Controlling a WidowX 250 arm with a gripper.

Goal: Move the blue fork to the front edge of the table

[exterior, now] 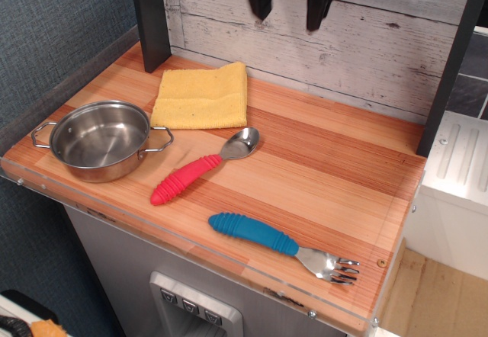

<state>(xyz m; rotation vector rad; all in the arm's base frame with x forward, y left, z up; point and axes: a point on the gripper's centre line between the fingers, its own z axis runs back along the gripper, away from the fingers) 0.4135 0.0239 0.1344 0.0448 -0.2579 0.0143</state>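
Note:
The blue fork (274, 242) lies flat near the front edge of the striped wooden table (335, 177), its ribbed blue handle pointing left and its metal tines pointing right toward the front right corner. My gripper (290, 5) is high above the back of the table, at the top of the frame. Its two black fingers hang apart, open and empty, far from the fork.
A red-handled metal spoon (202, 165) lies just behind the fork. A steel pot (101, 139) stands at the front left. A yellow cloth (202, 97) lies at the back left. Dark posts (149, 17) flank the white plank back wall.

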